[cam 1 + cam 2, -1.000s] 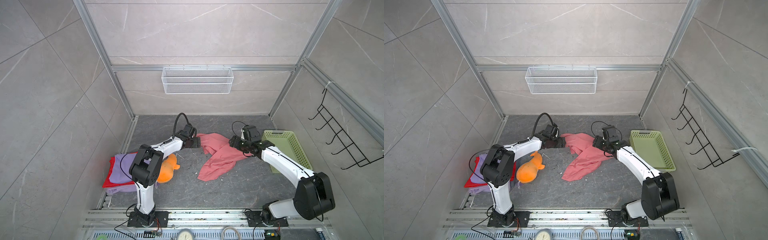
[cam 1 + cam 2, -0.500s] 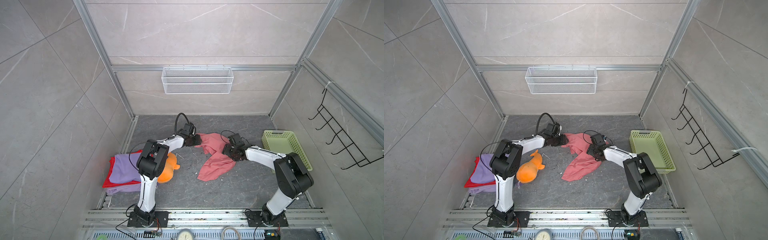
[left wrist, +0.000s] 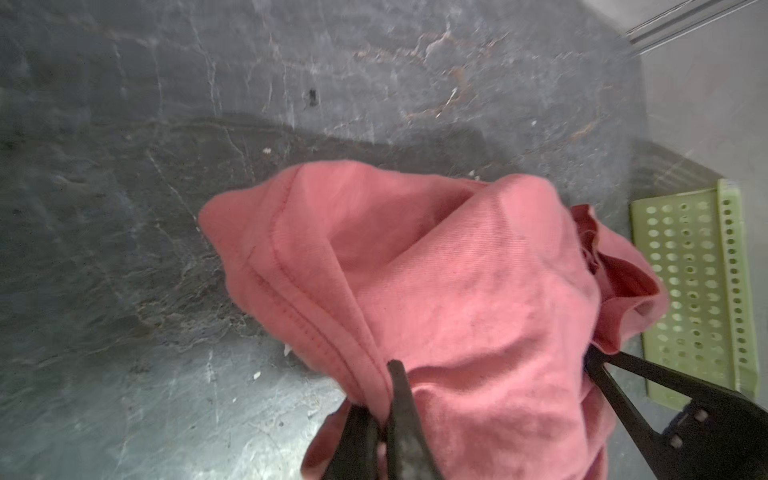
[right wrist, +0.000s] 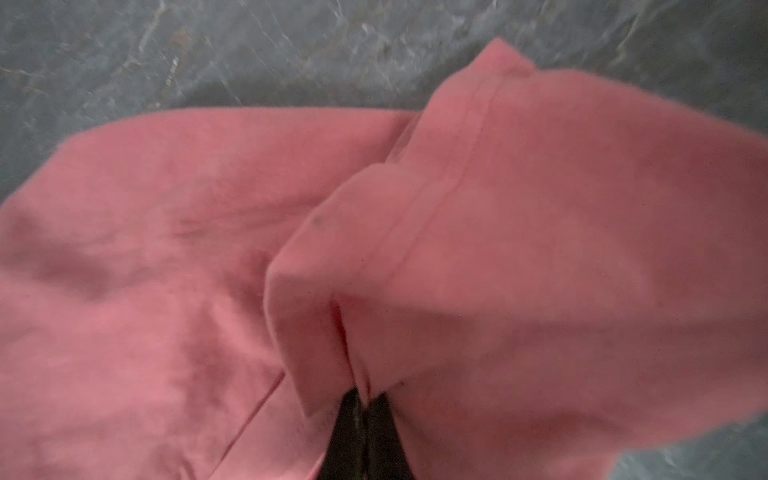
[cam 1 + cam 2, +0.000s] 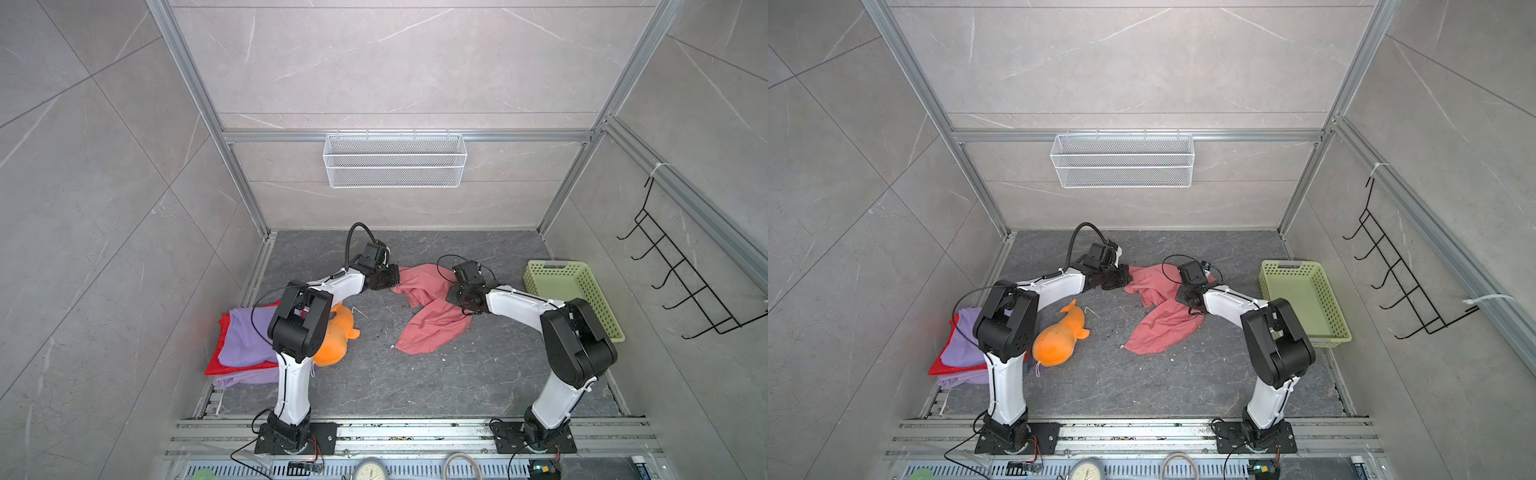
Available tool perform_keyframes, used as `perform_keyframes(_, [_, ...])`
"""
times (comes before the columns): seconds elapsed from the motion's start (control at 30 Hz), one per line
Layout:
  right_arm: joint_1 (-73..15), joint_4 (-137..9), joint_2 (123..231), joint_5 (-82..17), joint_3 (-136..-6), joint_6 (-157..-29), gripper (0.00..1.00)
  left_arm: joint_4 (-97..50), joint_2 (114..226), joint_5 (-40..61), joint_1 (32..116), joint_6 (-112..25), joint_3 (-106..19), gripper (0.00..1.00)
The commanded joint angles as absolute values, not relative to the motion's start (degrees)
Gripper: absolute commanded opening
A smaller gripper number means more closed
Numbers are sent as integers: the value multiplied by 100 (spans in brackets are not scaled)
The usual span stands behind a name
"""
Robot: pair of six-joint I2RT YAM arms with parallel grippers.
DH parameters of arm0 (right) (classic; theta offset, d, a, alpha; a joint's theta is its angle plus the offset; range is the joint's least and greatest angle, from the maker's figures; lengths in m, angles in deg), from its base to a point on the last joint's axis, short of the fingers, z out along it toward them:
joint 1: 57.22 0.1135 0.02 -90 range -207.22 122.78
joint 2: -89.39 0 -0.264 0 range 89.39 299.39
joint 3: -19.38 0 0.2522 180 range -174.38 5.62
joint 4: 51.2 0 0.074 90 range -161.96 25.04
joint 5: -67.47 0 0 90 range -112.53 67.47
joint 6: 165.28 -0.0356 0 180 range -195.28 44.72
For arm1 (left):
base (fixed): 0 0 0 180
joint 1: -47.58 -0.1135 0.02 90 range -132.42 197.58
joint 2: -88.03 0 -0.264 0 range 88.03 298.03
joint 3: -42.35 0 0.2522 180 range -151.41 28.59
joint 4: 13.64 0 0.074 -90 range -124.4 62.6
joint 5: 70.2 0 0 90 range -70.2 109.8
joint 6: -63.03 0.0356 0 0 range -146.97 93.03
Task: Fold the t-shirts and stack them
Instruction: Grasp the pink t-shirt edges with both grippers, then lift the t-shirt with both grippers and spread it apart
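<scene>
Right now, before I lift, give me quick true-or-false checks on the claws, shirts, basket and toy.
The left claw and right claw are each shut on the salmon-pink cloth t-shirt. True.
The pale green perforated plastic basket holds a shirt. False: the basket shows nothing inside.
The lavender-purple cloth t-shirt lies on the bright red cloth t-shirt. True.
The orange plush toy rests on the pink shirt. False: the toy lies apart, near the lavender-purple t-shirt.

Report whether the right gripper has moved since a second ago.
Yes. In a top view the right gripper has shifted left, away from the pale green basket, and is shut on the salmon-pink t-shirt.
</scene>
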State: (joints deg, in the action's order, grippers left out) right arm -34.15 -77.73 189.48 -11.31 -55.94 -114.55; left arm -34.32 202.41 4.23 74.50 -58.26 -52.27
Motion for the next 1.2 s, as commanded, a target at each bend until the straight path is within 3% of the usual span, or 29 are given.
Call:
perform_keyframes(0.0, [-3558, -7910, 18123, -754, -5881, -10523, 0, -3510, 18932, 161, 7326, -5755, -5277, 0])
perform_keyframes(0.23, [-3856, -8020, 16742, -1454, -6467, -8846, 2, -3742, 17009, 70, 7281, -5399, -5051, 0])
perform_keyframes(0.63, [-3973, -8598, 15690, -2349, -7626, -7582, 4, -3850, 14389, 398, 7283, -5314, -4326, 0])
perform_keyframes(0.8, [-4073, -8806, 16221, -2426, -7988, -7388, 5, -3768, 14468, 631, 7281, -5456, -4051, 0])
perform_keyframes(1.03, [-4814, -8904, 17701, -3113, -8332, -7858, 5, -3678, 15806, 549, 7281, -5576, -4424, 0])
perform_keyframes(1.17, [-4868, -8882, 17788, -3126, -8112, -7920, 3, -3609, 15918, 659, 7281, -5503, -4583, 0])
